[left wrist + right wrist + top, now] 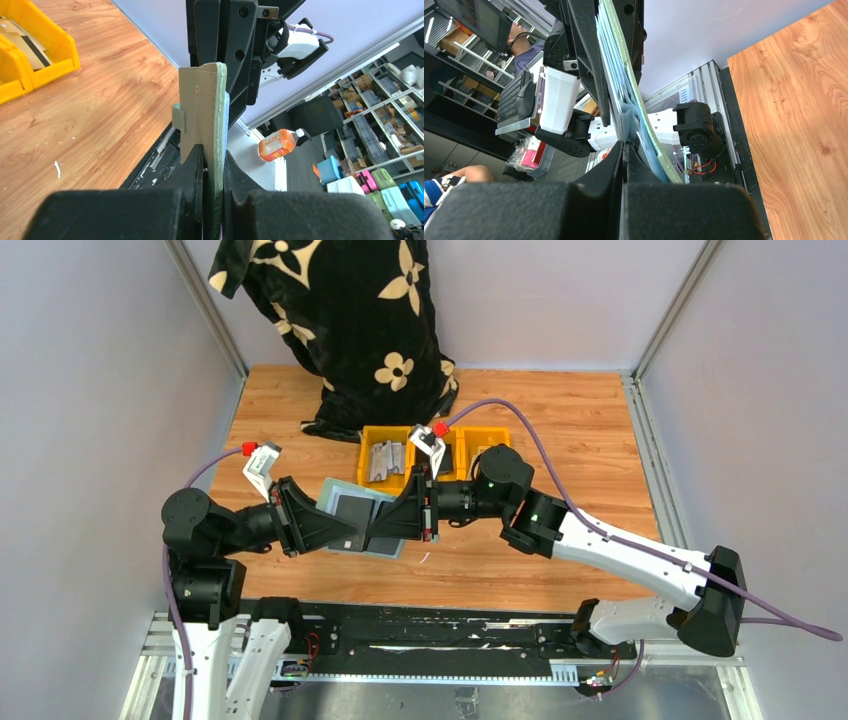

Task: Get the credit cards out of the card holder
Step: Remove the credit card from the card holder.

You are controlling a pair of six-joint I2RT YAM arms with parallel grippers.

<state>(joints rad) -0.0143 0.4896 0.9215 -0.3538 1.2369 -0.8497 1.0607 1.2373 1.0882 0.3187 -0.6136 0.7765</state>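
Aloft, card holder (335,492) between left gripper (213,156), right gripper (624,148)

No text can be read; a label is seen on the orange bottle (276,144) at four o'clock (lettering blurred).

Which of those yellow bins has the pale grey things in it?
The leftmost yellow bin, closest to the black flowered cloth. Pale grey pieces lie in it; its neighbour on the right shows something dark instead.
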